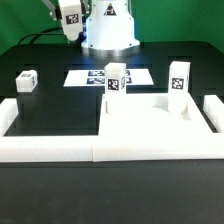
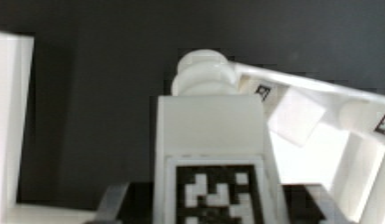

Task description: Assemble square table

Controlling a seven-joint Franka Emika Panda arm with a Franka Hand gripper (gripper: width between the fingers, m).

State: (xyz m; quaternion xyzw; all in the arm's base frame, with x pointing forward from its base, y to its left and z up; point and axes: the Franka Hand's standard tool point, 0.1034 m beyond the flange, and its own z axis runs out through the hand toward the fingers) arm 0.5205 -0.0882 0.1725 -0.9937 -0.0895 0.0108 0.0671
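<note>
The gripper (image 2: 208,206) shows in the wrist view only as dark edges on either side of the held leg post (image 2: 210,130). It seems clamped on the post's tagged end, though the fingertips are cut off at the frame edge. The post's rounded tip is blurred, and so are the white tagged shapes beyond it, which cannot be named. The exterior view cuts the arm off at its upper left. That view shows the tabletop (image 1: 150,120), flat at lower centre-right inside the border wall (image 1: 50,150). Two upright leg posts (image 1: 116,78) (image 1: 179,76) stand at its far edge; whether they are fixed in cannot be told. One hides part of the marker board (image 1: 90,77). A small leg post (image 1: 26,80) sits well apart at middle left
</note>
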